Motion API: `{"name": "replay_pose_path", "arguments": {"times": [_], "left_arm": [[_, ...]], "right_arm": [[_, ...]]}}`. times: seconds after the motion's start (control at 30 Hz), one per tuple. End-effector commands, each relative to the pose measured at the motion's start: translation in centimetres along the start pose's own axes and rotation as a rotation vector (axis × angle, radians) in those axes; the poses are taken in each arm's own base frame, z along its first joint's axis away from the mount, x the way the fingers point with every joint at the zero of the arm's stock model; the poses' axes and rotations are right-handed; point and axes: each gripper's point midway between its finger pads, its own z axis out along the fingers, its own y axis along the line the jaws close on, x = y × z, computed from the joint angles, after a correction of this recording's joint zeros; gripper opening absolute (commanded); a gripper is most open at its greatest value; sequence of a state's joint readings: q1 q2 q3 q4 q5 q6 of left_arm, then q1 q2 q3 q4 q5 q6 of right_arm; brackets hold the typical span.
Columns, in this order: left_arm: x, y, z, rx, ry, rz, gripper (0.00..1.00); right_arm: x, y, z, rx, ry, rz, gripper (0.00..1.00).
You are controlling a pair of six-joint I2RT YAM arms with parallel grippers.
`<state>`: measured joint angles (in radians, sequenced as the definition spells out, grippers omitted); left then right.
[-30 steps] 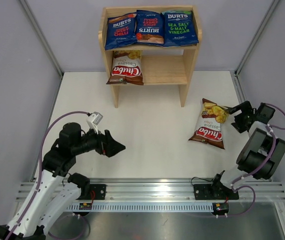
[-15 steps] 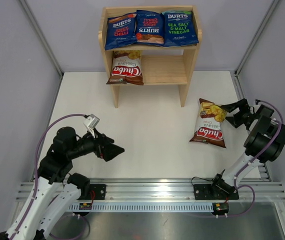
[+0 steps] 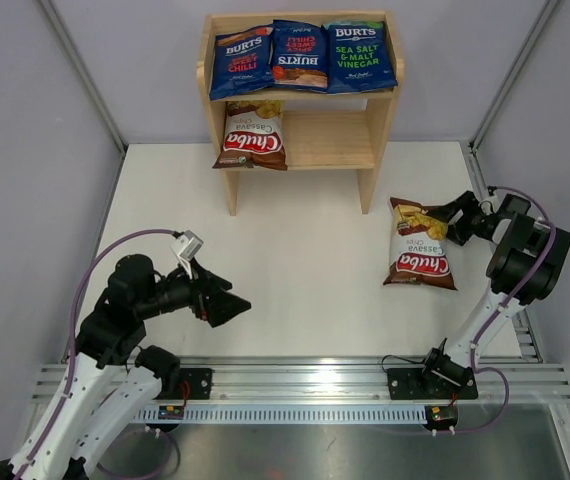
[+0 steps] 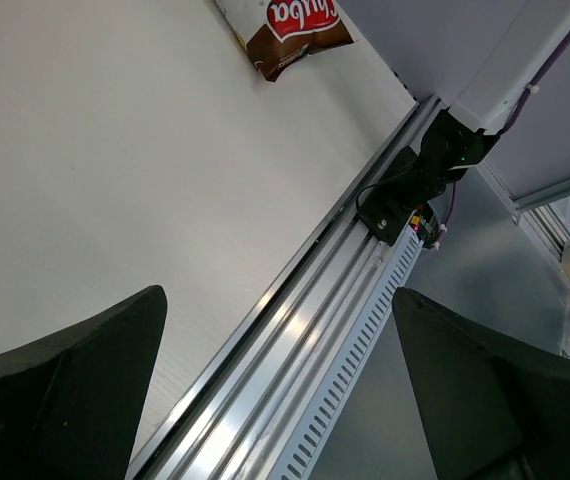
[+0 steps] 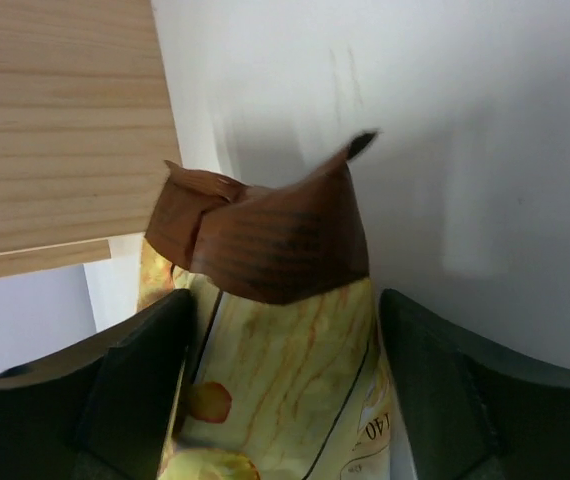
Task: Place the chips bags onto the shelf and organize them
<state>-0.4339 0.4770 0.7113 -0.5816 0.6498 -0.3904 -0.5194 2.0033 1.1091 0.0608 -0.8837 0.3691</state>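
Observation:
The wooden shelf [image 3: 330, 140] stands at the back. Three blue BURTS bags lie on its top tier: two red-lettered [image 3: 242, 60] [image 3: 299, 55] and one green-lettered [image 3: 360, 57]. One Chuba bag [image 3: 255, 137] lies on the left of the lower tier. The second Chuba bag [image 3: 420, 258] lies on the table right of the shelf. My right gripper [image 3: 443, 215] is closing on its crumpled top end; the right wrist view shows the bag [image 5: 275, 350] filling the gap between the gripper's fingers [image 5: 280, 300]. My left gripper [image 3: 233, 305] is open and empty above the table's left front.
The shelf's side panel [image 5: 55, 130] is close to the left of the second Chuba bag. A metal rail [image 3: 305, 385] runs along the near edge, also in the left wrist view [image 4: 295, 340]. Grey walls close in both sides.
My right gripper has moved back and towards the shelf, and the Chuba bag's top end has swung with it to lie straighter. My left gripper has risen slightly towards the front.

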Motion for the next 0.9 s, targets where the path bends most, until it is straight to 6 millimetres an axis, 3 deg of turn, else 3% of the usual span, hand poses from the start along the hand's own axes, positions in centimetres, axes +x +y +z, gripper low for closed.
{"name": "replay_pose_path", "arguments": {"times": [0.0,0.03,0.07,0.1,0.13,0.2,0.27,0.3,0.33,0.37,0.4,0.6,0.73,0.83,0.87], "left_arm": [[-0.7,-0.7,0.0,0.039,-0.023,0.046,0.99],[-0.7,-0.7,0.0,0.036,-0.023,0.044,0.99],[-0.7,-0.7,0.0,0.036,-0.020,0.042,0.99],[-0.6,-0.6,0.1,0.036,-0.018,0.040,0.99],[-0.7,-0.6,0.1,0.031,-0.023,0.041,0.99],[-0.7,-0.5,0.0,0.025,-0.027,0.042,0.99],[-0.7,-0.4,0.1,0.018,-0.027,0.037,0.99],[-0.8,-0.3,0.1,0.015,-0.029,0.036,0.99],[-0.8,-0.2,0.1,0.006,-0.030,0.032,0.99],[-0.8,0.1,0.2,-0.006,-0.030,0.028,0.99],[-0.8,0.1,0.2,-0.007,-0.027,0.023,0.99],[-1.0,1.9,0.7,-0.097,-0.041,-0.027,0.99],[-0.1,4.1,2.5,-0.163,-0.028,-0.146,0.99],[0.8,4.5,4.6,-0.150,-0.032,-0.186,0.99],[0.9,3.6,5.7,-0.105,-0.029,-0.170,0.99]], "right_arm": [[0.4,-1.1,-0.2,0.041,0.025,0.022,0.80],[0.4,-1.1,-0.2,0.047,0.028,0.025,0.74],[0.5,-1.2,-0.3,0.056,0.027,0.033,0.60],[0.4,-1.2,-0.4,0.068,0.012,0.042,0.54],[0.9,-1.1,-0.9,0.079,-0.002,0.057,0.52],[-0.1,-0.8,-1.1,0.094,-0.081,0.073,0.47],[0.8,-0.3,-1.9,0.102,-0.131,0.115,0.41],[0.0,-0.3,-2.2,0.120,-0.197,0.144,0.35],[0.8,-0.1,-2.9,0.131,-0.222,0.169,0.31],[-0.2,0.5,-3.8,0.152,-0.292,0.189,0.25],[0.5,-0.1,-3.8,0.169,-0.298,0.221,0.25],[1.8,2.5,-7.3,0.169,-0.432,0.321,0.22],[2.8,5.8,-10.2,0.111,-0.508,0.345,0.14],[3.5,7.5,-11.9,0.083,-0.552,0.374,0.12],[3.8,7.8,-12.2,0.077,-0.554,0.387,0.12]]}}
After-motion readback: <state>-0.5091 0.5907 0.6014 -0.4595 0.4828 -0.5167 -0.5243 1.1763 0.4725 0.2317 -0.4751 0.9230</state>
